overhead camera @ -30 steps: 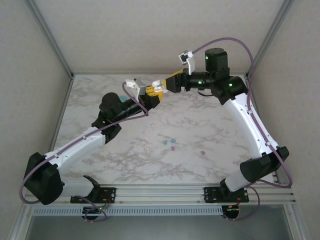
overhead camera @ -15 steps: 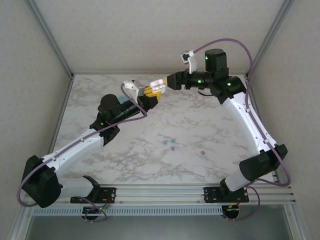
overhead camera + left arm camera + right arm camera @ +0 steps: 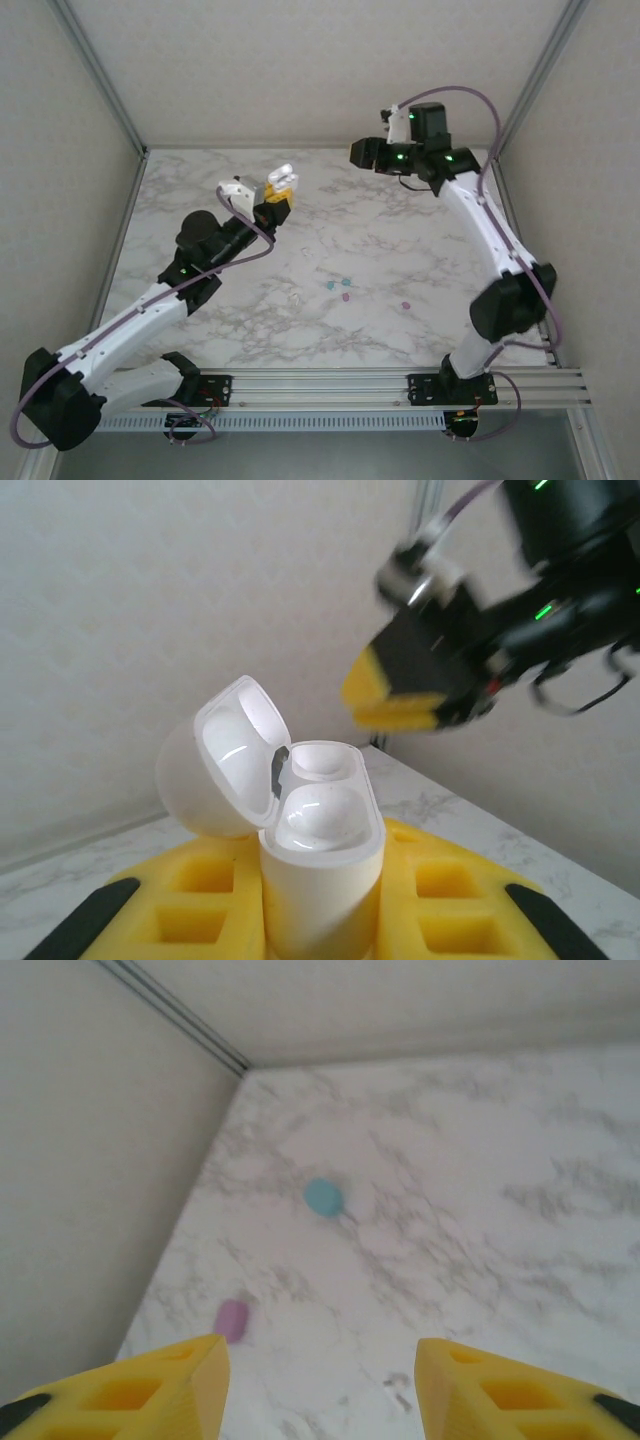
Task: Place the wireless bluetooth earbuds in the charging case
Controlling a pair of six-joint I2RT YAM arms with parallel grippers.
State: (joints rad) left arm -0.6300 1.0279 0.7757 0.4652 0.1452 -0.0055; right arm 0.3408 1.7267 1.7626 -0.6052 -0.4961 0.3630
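**Open case waits while earbuds lie loose mid-table**

Left of centre, my left gripper (image 3: 272,197) clamps the white charging case (image 3: 320,830), its lid flipped up and both wells bare. The earbuds (image 3: 329,284) lie scattered on the marble at mid-frame, lower than both pincers. Upper right, my right gripper (image 3: 320,1380) hangs spread and empty, well apart from them. I judge it the one to fetch.

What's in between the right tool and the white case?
Nothing. In the top view, just bare table shows between the right tool and the open case. The left wrist view shows an empty gap there too.
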